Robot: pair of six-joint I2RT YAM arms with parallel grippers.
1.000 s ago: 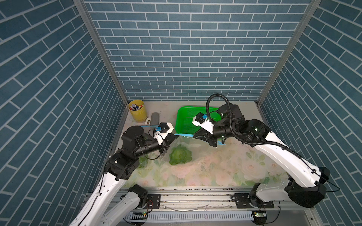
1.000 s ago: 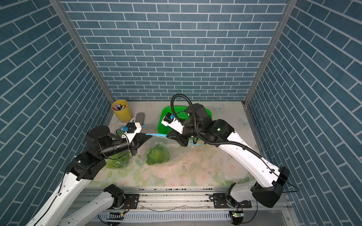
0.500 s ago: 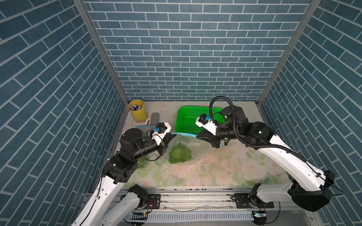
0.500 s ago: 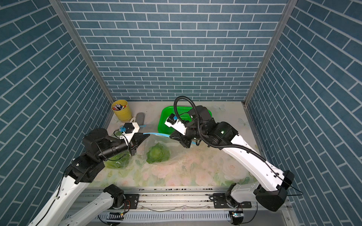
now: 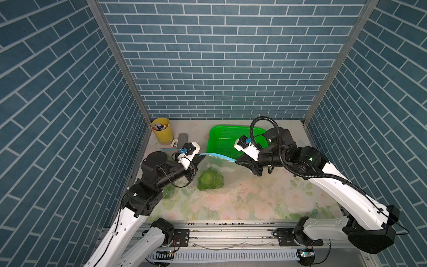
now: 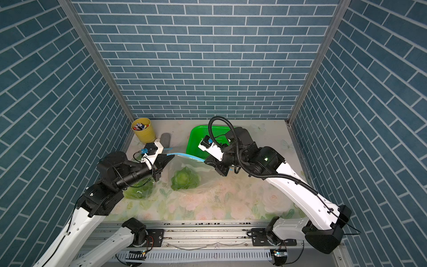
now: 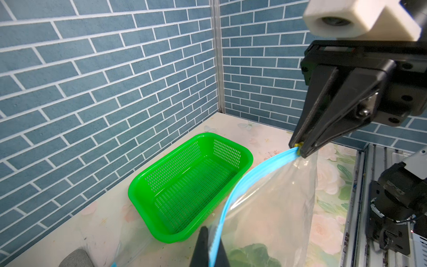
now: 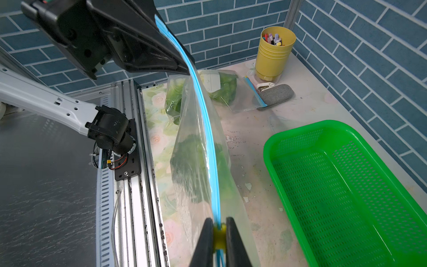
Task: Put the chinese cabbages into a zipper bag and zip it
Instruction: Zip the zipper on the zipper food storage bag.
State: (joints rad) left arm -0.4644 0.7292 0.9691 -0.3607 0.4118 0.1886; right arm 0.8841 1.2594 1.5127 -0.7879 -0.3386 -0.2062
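**Bag strung by its zip between both hands**

Holds the mouth of the zipper bag [image 5: 221,170] up by its blue zip strip [image 5: 217,156], with the lower part hanging above the worktop [image 5: 254,203]. Pinches one end of that strip flat in the left hand [image 5: 201,158], closed fully on it. Clamps the small yellow slider [image 8: 218,238] at the opposite end in the right hand [image 8: 218,222], closed tight around it. Shows green leaves of the chinese cabbages [image 5: 210,179] through the clear film, low in the belly of the bag; cannot tell how many lie inside. Leaves a second bag of greens [image 8: 221,89] flat near the yellow cup [image 5: 161,130], and the green basket [image 7: 184,191] empty.

Reads as zipping in hand or just finished: looks pressed into one band from hand to hand, though cannot confirm the seal.

Expect thin, slippery, floppy film with no stiffness of its own. Take hold only at the thicker strip and the slider, never at the film. Hold the strip taut so that the slider runs instead of bunching. Expect light, springy leaves, easily bruised or caught in the track; leave them low, clear of the strip. Beware the strip sliding out of the left hand under pull.
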